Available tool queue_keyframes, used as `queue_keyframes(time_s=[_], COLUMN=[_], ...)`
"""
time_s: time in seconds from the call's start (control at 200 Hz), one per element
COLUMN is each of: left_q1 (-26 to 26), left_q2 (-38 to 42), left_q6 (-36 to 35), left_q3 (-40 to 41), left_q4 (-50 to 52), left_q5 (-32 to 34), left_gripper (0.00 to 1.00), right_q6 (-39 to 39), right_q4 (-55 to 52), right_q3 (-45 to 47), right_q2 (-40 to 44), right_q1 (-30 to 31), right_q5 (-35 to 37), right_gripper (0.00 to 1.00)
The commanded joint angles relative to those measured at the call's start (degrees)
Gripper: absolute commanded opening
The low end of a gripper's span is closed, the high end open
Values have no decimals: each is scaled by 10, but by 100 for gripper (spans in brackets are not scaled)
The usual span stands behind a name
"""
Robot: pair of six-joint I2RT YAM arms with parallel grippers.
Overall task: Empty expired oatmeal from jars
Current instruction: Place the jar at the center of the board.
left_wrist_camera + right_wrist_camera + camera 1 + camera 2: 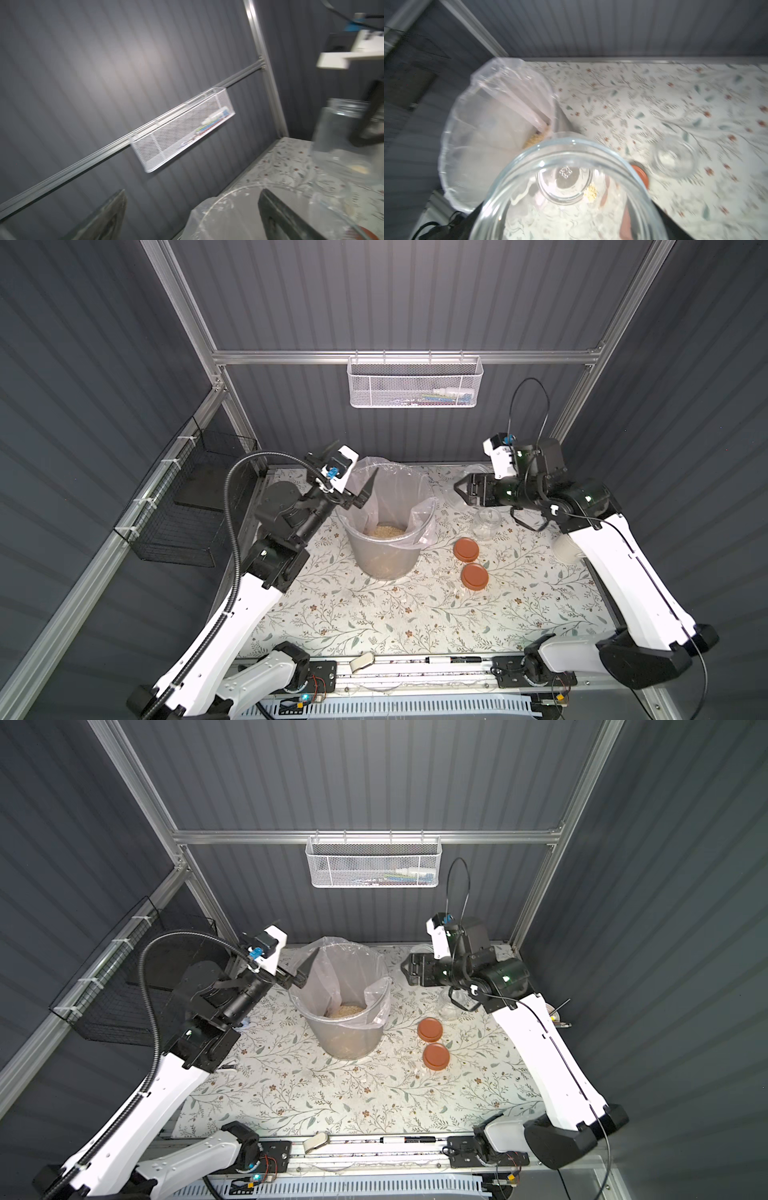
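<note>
My right gripper [460,489] is shut on a clear glass jar [571,197], held tipped in the air to the right of the grey lined bin [384,556]; a few flakes of oatmeal [590,192] cling inside it. A second jar [488,523] stands open and empty-looking on the floral cloth below that gripper. Both orange lids [466,549] [474,576] lie flat beside it. A pale heap of oatmeal [384,529] lies in the bin's bottom. My left gripper [368,487] hangs open over the bin's left rim, with nothing between its fingers [112,216].
A white cup [565,549] stands under my right forearm. A white mesh basket [415,383] hangs on the back rail, and a black wire basket [187,510] on the left wall. A marker [449,660] lies on the front rail.
</note>
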State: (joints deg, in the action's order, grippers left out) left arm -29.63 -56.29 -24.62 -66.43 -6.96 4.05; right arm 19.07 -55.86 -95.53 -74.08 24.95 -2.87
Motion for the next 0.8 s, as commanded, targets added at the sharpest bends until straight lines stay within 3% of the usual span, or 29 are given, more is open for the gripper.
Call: queue_keyframes(time_s=[0.0,0.155,0.34,0.56,0.796], left_q1=[-1,0,7,37,115], left_q2=[36,62,78,99,98], left_q6=[13,23,58,131,239], left_q3=[47,107,174,260,331], left_q4=[-68,-122,-138,-108,-70], left_q5=[205,315,404,439,403], left_gripper=[100,100,100,100,99], right_q6=[16,38,51,51,52], right_q4=[-28,34,141,252,332], right_q3=[100,259,396,472,497], right_q2=[64,137,136,113,38], right_q1=[-38,-91,-137,-190,-212], right_q5=[67,69,84,125,117], right_gripper=[13,13,14,14,15])
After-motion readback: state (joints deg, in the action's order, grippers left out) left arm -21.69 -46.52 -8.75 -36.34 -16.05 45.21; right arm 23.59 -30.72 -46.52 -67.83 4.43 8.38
